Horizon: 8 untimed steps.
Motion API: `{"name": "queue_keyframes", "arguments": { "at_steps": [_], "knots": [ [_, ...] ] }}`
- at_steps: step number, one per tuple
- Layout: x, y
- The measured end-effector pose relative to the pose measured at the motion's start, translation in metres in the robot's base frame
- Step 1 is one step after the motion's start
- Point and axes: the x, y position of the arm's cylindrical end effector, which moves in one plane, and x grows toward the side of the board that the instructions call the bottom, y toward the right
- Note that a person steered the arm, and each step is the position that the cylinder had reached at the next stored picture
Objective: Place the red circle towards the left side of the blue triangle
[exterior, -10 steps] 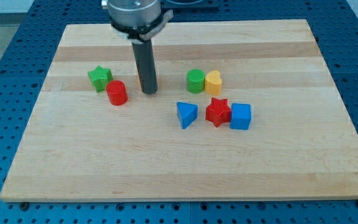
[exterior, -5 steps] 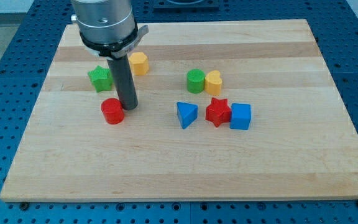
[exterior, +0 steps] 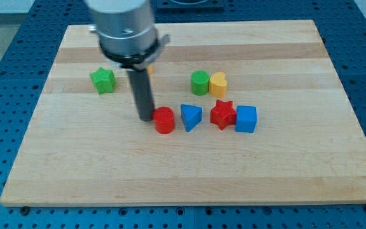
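Note:
The red circle [exterior: 164, 119] stands on the wooden board, just left of the blue triangle [exterior: 190, 117], with a narrow gap or light touch between them. My tip [exterior: 146, 118] rests against the red circle's left side. The rod rises from it toward the view's top.
A red star [exterior: 222, 114] and a blue cube [exterior: 246, 119] sit right of the triangle. A green cylinder [exterior: 200, 83] and a yellow heart [exterior: 218, 83] stand above them. A green star [exterior: 103, 80] lies at the left. A yellow block [exterior: 149, 67] is mostly hidden behind the rod.
My tip swung round to the red circle's left side and pushed it to the right, from the board's left part to beside the blue triangle.

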Motion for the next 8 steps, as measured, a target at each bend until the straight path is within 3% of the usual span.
{"name": "queue_keyframes", "arguments": {
  "at_steps": [2,4,8],
  "knots": [
    [0.017,-0.024],
    [0.051,0.009],
    [0.048,0.019]
  ]
}}
